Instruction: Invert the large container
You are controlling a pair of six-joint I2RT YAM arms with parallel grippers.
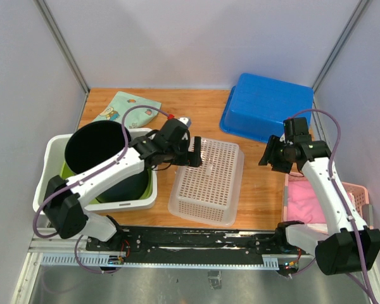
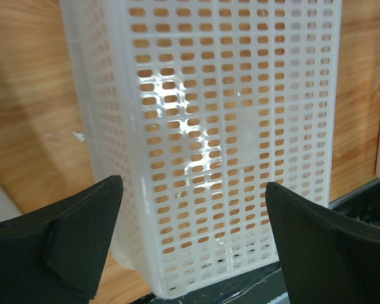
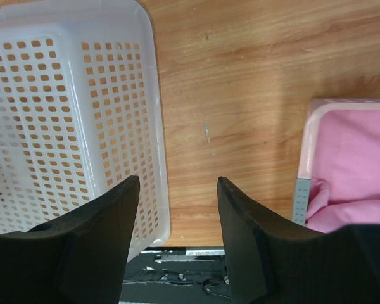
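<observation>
No text, label, brand, number or sign can be read in any view. The printed cloth (image 1: pixel 123 106) at the far left of the tabletop (image 1: pixel 202 114) bears a coloured pattern too small to make out. The white mesh basket (image 1: pixel 206 180) shows no legible marking.

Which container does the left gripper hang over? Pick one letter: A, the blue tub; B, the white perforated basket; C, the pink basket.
B: the left gripper is open over the near-left edge of the white perforated basket, whose slotted plastic fills the left wrist view between the fingers.
</observation>
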